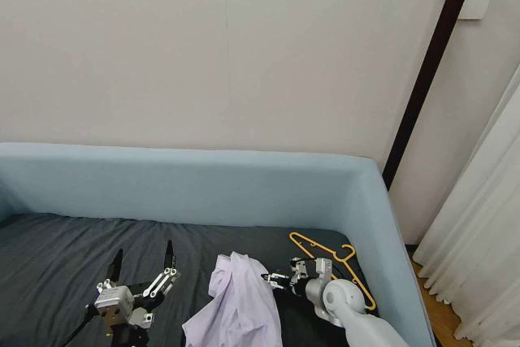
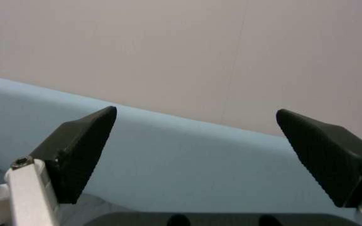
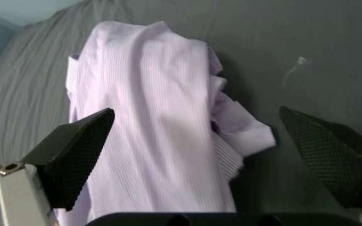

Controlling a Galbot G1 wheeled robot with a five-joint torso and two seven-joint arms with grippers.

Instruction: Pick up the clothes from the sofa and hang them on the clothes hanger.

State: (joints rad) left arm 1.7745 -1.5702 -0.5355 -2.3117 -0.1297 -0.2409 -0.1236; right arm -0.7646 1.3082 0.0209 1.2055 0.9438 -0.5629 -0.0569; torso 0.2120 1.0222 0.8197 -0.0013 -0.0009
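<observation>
Right gripper [image 1: 270,279] [image 3: 195,111]: jaws released, spread wide. Crumpled lilac shirt [image 1: 236,305] [image 3: 149,117] on sofa [image 1: 203,186] seat, dead ahead, centred on the gap, not gripped. Orange hanger [image 1: 318,249] just beside that gripper. Left gripper [image 1: 145,249] [image 2: 195,113]: jaws released, pointing forward, clear of shirt.

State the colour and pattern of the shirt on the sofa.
Pale lilac with fine stripes; the shirt shows best in the right wrist view.
</observation>
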